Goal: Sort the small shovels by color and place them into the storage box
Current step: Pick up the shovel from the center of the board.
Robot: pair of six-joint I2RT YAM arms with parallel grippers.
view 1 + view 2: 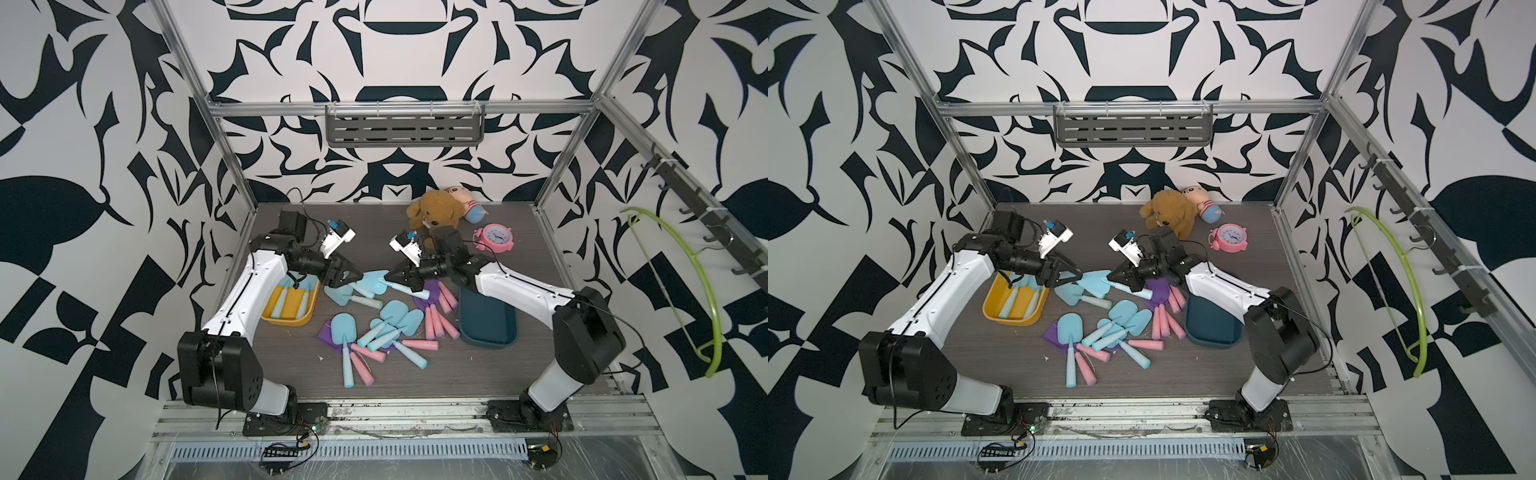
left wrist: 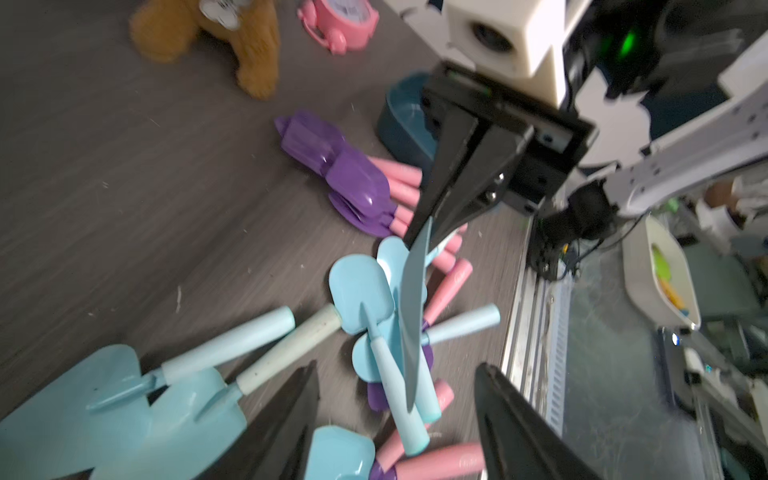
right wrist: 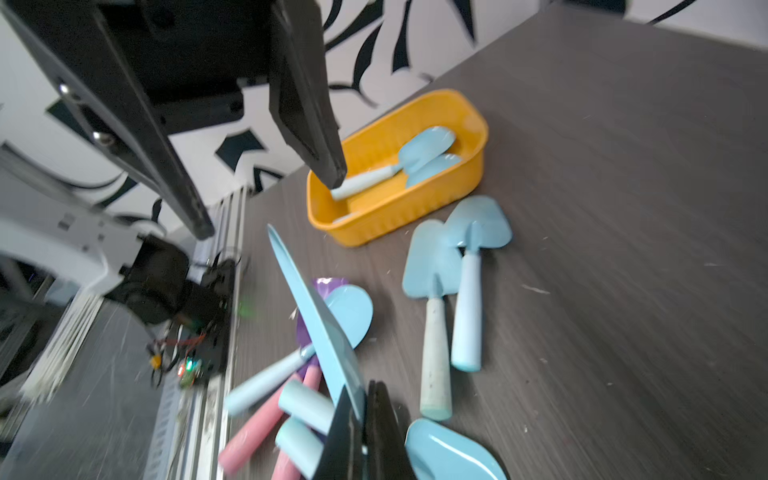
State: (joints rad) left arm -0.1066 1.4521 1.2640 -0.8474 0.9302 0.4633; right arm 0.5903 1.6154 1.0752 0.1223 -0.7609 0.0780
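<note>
The right end effector was pressed together on the blade edge of a light blue shovel, held above the middle of the bench with its pale handle trailing toward four o'clock. Facing it from nine o'clock, the left end effector had its jaws spread. In the left wrist view the blade's tip lay between the spread fingers, seemingly touching neither. At nine o'clock on the bench sat the yellow storage box, holding two blue shovels. At three o'clock sat the dark teal storage box. A blue pair lay just beside the yellow box toward the centre. A bundle of purple shovels with pink handles lay against the teal box. A mixed heap of blue and purple-pink shovels was strewn toward six o'clock. A brown teddy bear and a pink alarm clock sat near one o'clock.
</note>
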